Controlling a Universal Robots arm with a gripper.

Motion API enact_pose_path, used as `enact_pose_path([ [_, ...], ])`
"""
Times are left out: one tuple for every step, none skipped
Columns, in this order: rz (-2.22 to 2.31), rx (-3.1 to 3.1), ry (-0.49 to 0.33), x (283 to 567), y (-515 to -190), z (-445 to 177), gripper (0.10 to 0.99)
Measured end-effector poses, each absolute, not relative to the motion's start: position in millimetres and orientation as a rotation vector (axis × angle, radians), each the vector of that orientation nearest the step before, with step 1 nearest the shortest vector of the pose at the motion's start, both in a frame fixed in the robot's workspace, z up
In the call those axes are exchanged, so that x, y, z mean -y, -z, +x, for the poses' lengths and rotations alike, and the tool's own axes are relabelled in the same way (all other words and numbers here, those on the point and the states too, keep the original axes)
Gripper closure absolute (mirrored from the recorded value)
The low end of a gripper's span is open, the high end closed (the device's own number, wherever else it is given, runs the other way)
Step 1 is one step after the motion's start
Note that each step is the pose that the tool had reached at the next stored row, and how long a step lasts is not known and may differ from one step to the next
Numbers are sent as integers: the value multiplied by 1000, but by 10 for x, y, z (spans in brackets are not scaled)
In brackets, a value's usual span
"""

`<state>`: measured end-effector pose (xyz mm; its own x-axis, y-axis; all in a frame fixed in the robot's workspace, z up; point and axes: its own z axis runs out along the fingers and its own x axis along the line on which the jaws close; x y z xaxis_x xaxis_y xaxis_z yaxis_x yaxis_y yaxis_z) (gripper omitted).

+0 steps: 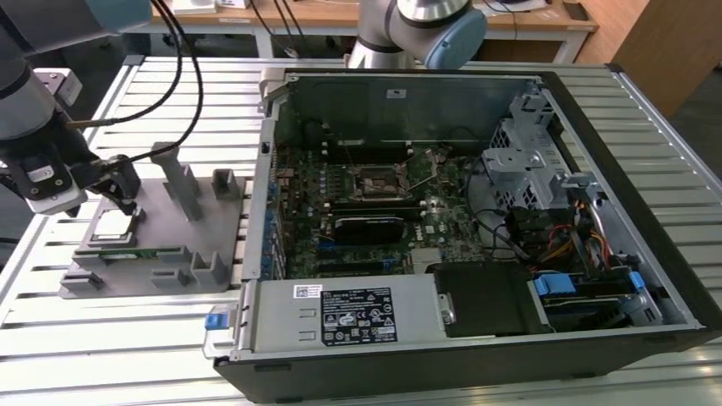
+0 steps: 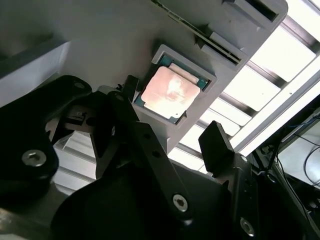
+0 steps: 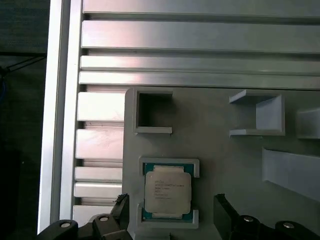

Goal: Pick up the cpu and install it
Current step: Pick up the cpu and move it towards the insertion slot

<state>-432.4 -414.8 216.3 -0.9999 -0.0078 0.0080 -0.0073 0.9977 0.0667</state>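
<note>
Fingers (image 3: 225, 212) apart, one on each side of cpu (image 3: 167, 192), not clamped on it. Cpu lies flat, silvery top up, in square pocket of grey holder (image 3: 215, 160). In exterior view, fingers hang low over holder's end toward exterior view's left, and green memory stick (image 1: 130, 252) sits in slot just beside cpu. Holder rests on slatted metal table (image 1: 135, 338). Open computer case (image 1: 631, 194) lies toward exterior view's right, with black-framed socket (image 1: 378, 182) mid-motherboard, well apart from cpu.
</note>
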Motion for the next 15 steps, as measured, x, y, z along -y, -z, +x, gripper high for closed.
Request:
enact_pose_path([
  [11,3132,104,4147,-2145,-4324,325],
  [8,3132,104,4143,-2128,-4325,325],
  [5,3132,104,4137,-2109,-4325,325],
  [1,3132,104,4128,-2092,-4324,325],
  [-4,3132,104,4120,-2075,-4324,325],
  [-8,3133,103,4117,-2059,-4325,325],
  [-12,3134,102,4115,-2043,-4326,325],
  [-17,3134,100,4113,-2027,-4328,325],
  [-21,3135,99,4113,-2010,-4332,325],
  [-25,3136,96,4113,-1994,-4336,325],
  [-27,3137,93,4113,-1980,-4338,325],
  [-29,3138,89,4113,-1965,-4340,325],
  [-30,3140,86,4113,-1950,-4344,325],
  [-30,3141,86,4113,-1932,-4345,325],
  [-30,3140,86,4113,-1916,-4345,325],
])
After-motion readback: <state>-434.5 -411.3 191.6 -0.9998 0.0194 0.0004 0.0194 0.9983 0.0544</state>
